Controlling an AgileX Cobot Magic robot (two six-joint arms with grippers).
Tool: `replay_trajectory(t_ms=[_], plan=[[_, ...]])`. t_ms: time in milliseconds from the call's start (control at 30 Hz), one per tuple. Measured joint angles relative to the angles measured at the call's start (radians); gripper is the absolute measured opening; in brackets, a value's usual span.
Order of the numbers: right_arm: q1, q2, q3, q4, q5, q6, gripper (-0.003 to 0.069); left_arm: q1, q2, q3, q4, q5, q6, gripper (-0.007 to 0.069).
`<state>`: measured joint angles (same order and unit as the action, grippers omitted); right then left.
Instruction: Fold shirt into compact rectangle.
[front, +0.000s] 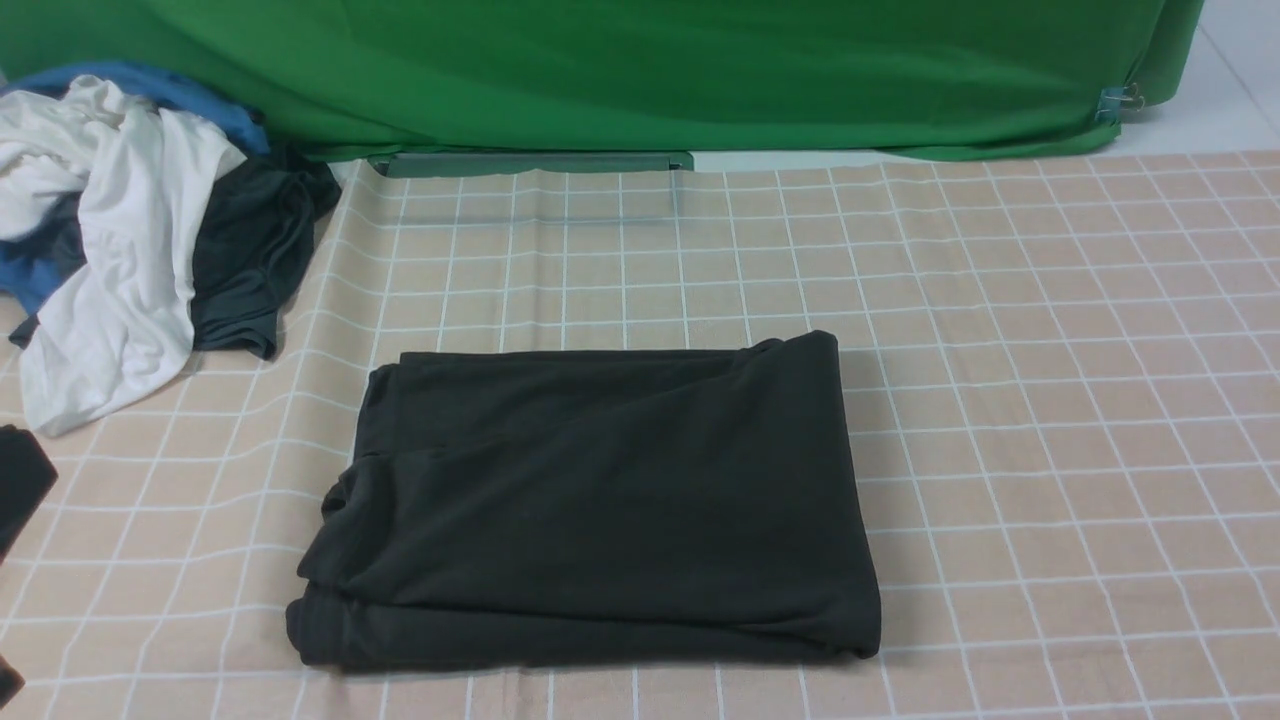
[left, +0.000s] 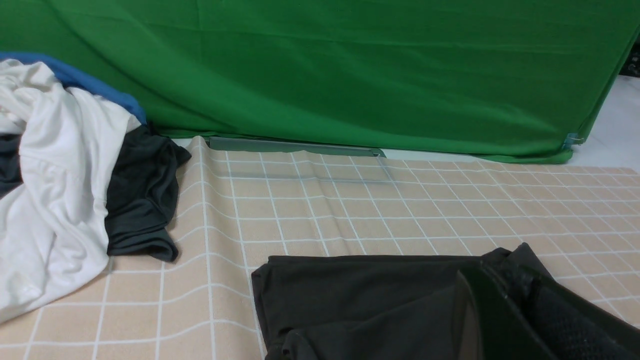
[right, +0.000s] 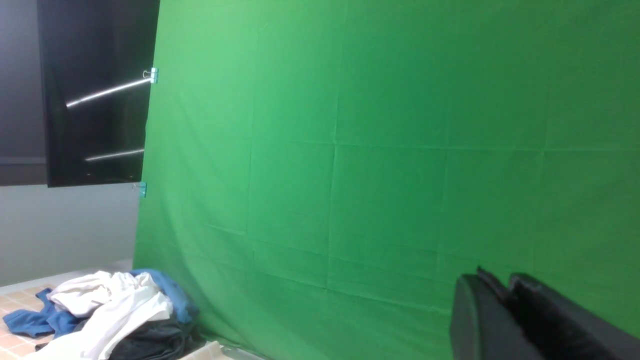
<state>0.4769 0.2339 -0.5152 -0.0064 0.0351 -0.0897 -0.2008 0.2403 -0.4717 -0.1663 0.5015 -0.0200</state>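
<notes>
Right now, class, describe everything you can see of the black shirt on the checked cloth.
The shirt is plain black, of soft matte knit, folded into a thick, roughly rectangular stack. Layered edges show along its near side, and the corner on the robot's left is bunched and rounded. It lies flat on the beige checked tablecloth, apart from the pile of clothes at the far left. No logo or label shows. No gripper touches it in the front view.

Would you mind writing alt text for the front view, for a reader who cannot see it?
A black cotton shirt lies folded into a neat rectangle on a beige checked tablecloth. At far left sits a heap of white, blue and dark grey clothes, with a green backdrop cloth behind.
</notes>
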Motion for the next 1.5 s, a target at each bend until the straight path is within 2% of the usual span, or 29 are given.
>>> replay_trajectory(t_ms=[533,667,767,900,1133,1300,1500], plan=[[0.000,0.000,0.001,0.000,0.000,0.004,0.0158,0.000,-0.003,0.000,0.024,-0.006,0.010,0.0019],[0.000,0.000,0.001,0.000,0.000,0.004,0.0169,0.007,-0.033,0.024,0.051,-0.095,0.065,0.0019],[0.000,0.000,0.001,0.000,0.000,0.004,0.0181,0.079,-0.108,0.143,0.049,-0.275,0.159,0.0019],[0.000,-0.001,0.002,0.000,0.000,0.004,0.0189,0.164,-0.182,0.292,0.049,-0.355,0.184,0.0019],[0.000,-0.001,0.002,0.000,0.000,0.004,0.0205,0.230,-0.221,0.473,0.058,-0.354,0.187,0.0019],[0.000,-0.001,0.002,0.000,0.000,0.004,0.0216,0.230,-0.221,0.478,0.079,-0.276,0.187,0.0019],[0.000,-0.001,0.002,0.000,0.001,0.004,0.0224,0.230,-0.221,0.478,0.081,-0.269,0.187,0.0020]])
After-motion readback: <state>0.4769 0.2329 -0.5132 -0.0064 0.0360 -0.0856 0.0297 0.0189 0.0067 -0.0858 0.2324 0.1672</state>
